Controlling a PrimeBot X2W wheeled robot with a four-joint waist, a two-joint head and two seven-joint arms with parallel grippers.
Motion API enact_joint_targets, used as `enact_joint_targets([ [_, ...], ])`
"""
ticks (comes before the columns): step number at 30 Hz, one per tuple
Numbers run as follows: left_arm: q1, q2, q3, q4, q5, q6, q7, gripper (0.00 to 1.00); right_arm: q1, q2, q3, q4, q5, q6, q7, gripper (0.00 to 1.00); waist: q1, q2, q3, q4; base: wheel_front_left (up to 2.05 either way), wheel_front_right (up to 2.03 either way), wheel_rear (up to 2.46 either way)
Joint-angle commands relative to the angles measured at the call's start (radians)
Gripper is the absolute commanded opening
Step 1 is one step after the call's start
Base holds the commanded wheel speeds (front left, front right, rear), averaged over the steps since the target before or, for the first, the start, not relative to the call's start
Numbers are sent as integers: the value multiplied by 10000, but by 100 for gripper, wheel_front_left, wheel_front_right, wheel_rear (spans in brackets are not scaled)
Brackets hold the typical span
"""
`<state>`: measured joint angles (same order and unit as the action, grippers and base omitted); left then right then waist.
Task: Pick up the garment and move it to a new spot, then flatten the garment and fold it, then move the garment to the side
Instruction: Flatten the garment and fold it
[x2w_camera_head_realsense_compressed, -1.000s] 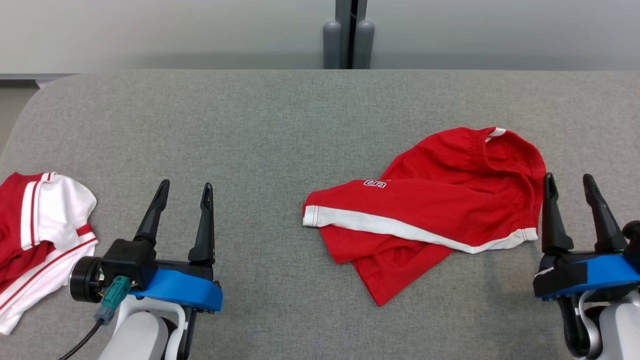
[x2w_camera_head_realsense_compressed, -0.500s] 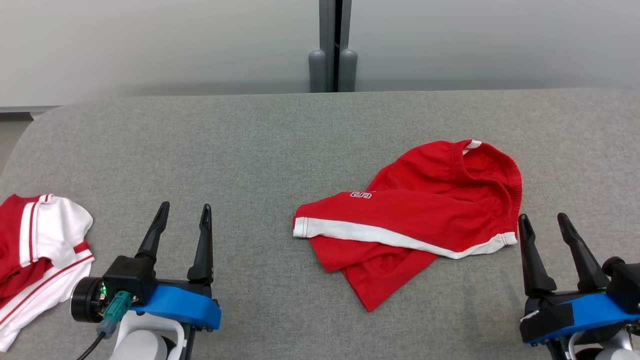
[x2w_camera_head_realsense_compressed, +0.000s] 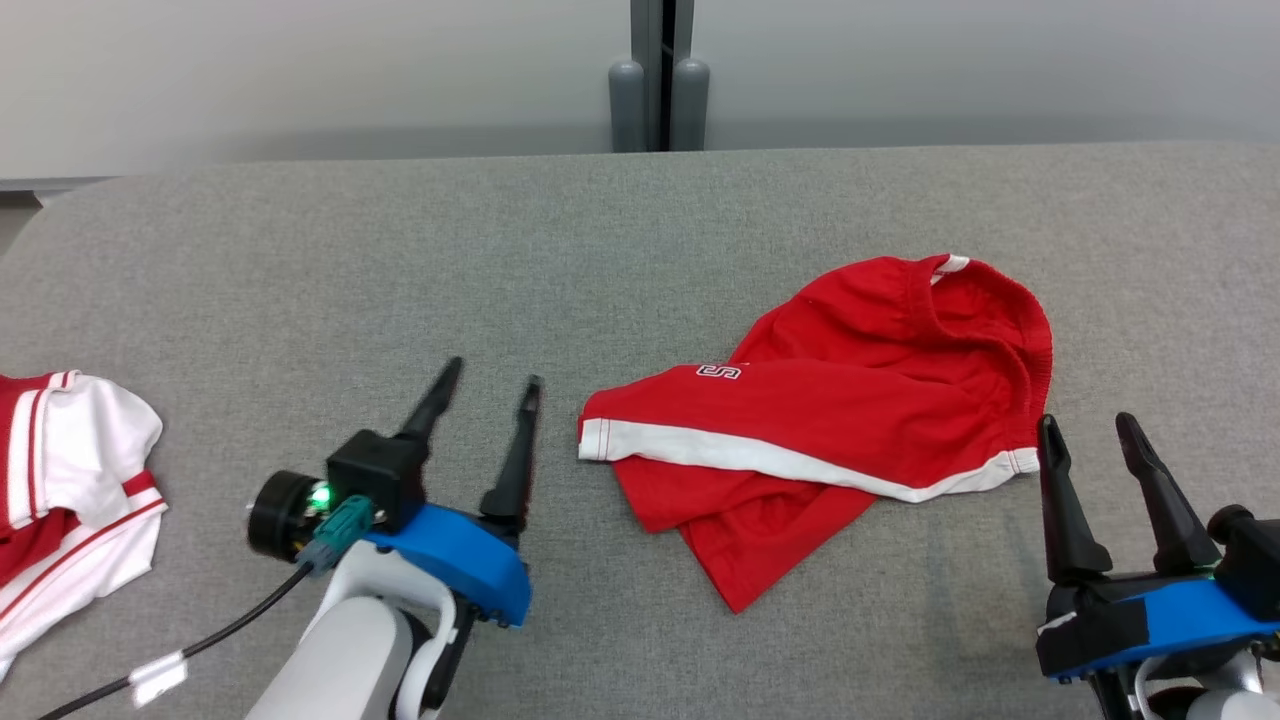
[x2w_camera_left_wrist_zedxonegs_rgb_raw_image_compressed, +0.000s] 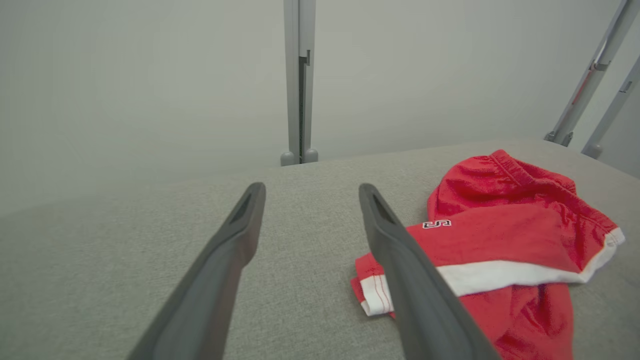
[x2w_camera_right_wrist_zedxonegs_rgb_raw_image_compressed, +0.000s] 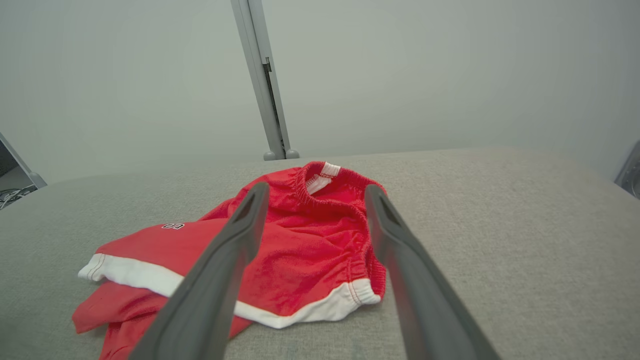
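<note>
Progress: no step done, pickup pending | garment lay crumpled, right of centre on tabletop | left pincer open, empty, near its hem | right pincer open, empty, near waistband

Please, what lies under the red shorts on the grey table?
The red shorts lie crumpled on the grey table. One leg with a white stripe covers the other leg, whose end sticks out. Whatever else is beneath is hidden.
</note>
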<state>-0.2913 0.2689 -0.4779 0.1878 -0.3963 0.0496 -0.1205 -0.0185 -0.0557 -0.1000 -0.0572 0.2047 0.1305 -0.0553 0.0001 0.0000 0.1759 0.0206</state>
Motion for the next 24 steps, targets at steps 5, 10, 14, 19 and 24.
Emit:
enact_joint_targets([
  [5,-991,-680,-520,1463,-586,-712,1125,100,-322,32,188,197,96,4,-67,100,-1,0,369,-300,0,0,0],
  [10,-1593,-1011,-772,3089,-956,-1170,1856,100,-443,42,194,483,134,5,-154,100,-1,0,596,-627,0,0,0],
  [14,-1935,-1132,-782,4219,-1224,-1324,2259,100,-544,47,217,666,181,5,-248,100,-1,0,771,-869,0,0,0],
  [19,-2168,-1197,-765,4955,-1399,-1452,2255,44,-566,48,129,916,211,5,-315,100,-1,0,895,-972,0,0,0],
  [24,-2381,-1213,-1001,5442,-1565,-1658,2096,0,-697,-65,42,1410,-108,5,-199,100,-1,0,952,-907,0,0,0],
])
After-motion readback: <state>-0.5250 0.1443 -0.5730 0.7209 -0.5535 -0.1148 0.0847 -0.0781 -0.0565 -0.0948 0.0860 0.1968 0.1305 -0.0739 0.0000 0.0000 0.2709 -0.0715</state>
